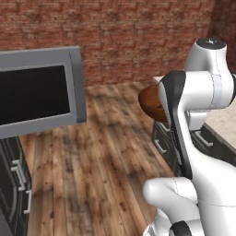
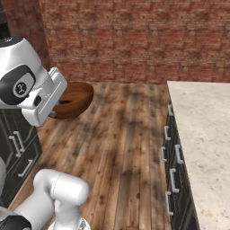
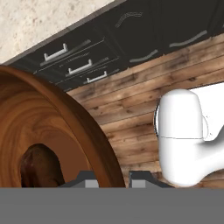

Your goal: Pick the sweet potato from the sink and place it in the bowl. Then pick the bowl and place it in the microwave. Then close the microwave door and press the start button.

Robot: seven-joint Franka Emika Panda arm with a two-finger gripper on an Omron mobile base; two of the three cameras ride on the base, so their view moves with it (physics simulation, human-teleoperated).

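The glossy reddish-brown bowl (image 2: 75,98) hangs in the air above the wooden floor, partly behind my arm in the left base view (image 1: 150,103). In the hand view its rim (image 3: 94,131) runs between my two fingertips (image 3: 87,178), so my gripper (image 3: 114,179) is shut on the bowl's wall. The dark brown sweet potato (image 3: 38,168) lies inside the bowl at the bottom. The microwave door (image 1: 39,92), silver-grey with a dark window, stands swung open at the left, well apart from the bowl. The sink is out of view.
A speckled stone counter (image 2: 202,134) over dark drawers (image 2: 173,157) runs along the right. Dark cabinets (image 1: 14,184) stand at the left under the microwave door. A brick wall (image 2: 134,40) closes the back, with open wooden floor (image 1: 101,156) between.
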